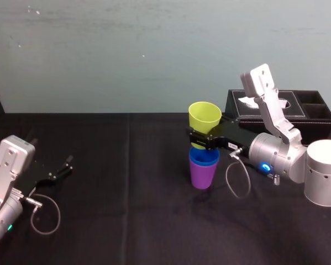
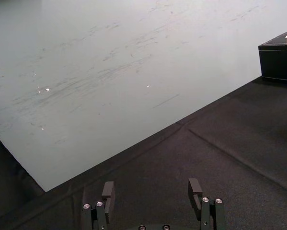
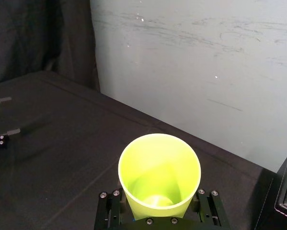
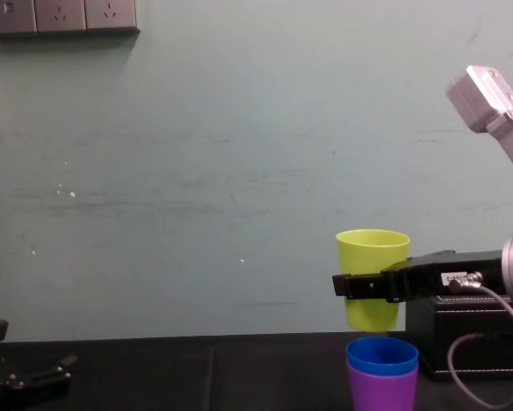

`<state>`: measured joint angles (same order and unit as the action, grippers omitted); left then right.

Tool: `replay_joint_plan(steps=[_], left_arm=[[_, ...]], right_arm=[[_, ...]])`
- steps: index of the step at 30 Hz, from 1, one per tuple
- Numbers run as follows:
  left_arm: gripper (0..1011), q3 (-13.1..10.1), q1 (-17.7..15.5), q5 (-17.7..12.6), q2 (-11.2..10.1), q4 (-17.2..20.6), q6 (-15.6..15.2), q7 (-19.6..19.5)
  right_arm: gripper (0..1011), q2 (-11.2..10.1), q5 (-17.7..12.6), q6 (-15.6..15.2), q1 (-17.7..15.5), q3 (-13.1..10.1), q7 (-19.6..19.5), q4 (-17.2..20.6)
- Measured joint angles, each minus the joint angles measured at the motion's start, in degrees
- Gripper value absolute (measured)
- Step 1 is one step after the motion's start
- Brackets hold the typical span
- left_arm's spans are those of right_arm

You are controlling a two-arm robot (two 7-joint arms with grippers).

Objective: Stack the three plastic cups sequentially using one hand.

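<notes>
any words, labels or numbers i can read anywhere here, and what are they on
No text here can be read.
White label on the right hand, which grips the yellow-green cup: too small to read.
Left hand, parked open: no markings visible.

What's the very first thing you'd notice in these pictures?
The bright yellow-green cup jumps out first: the right end effector grips it in the air, right over the blue cup. The blue cup sits nested inside the purple cup on the black table. Far off on the left, the left end effector rests open on the table.
</notes>
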<state>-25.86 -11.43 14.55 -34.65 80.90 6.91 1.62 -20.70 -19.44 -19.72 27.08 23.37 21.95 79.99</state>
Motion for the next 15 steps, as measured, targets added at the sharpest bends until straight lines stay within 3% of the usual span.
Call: replay_joint_plan(steps=[15], left_arm=[[1000,0.0,0.0,0.0,0.0,0.0,0.0,0.0]], right_arm=[[719,-0.1,-0.5,1.9,-0.8,0.0,0.3,-1.6]])
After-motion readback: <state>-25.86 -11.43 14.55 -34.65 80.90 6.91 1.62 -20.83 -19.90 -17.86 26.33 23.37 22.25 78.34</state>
